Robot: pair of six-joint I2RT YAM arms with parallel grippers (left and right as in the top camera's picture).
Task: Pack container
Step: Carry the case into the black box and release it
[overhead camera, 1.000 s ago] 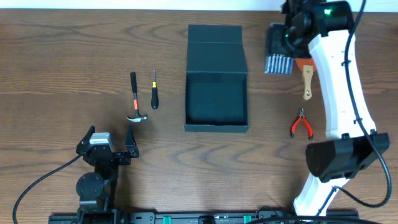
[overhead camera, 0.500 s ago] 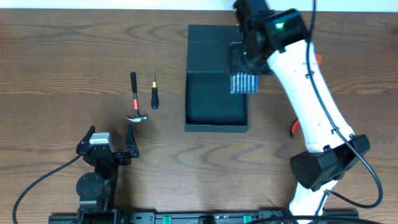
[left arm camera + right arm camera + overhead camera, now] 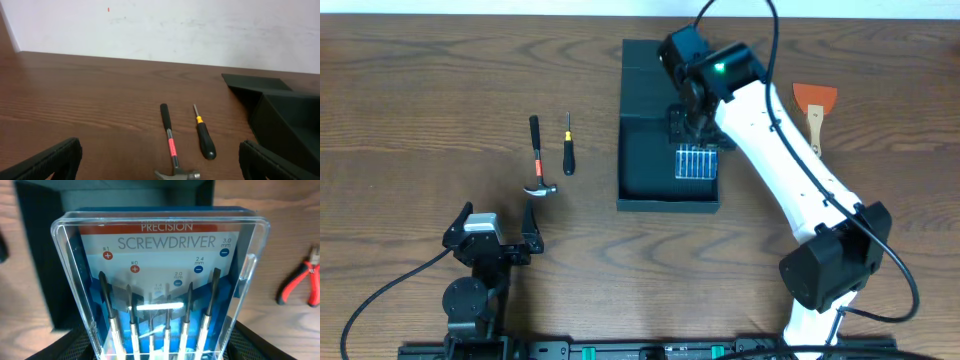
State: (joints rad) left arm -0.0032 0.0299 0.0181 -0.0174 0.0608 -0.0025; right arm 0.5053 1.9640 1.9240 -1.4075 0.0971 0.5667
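R claw (image 3: 692, 130): pinching clear screwdriver-set case (image 3: 698, 160), over container's open well.
Container (image 3: 650, 170): mid desk (image 3: 410, 90), flap lid (image 3: 655, 55) open toward far edge.
L claw (image 3: 496, 222): spread wide, empty, desk front.
Hammer (image 3: 537, 160), sm screwdriver (image 3: 568, 145): L-claw side of container.

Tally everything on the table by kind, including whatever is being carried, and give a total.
box: 1
hammer: 1
screwdriver: 1
screwdriver set: 1
scraper: 1
pliers: 1
Total: 6
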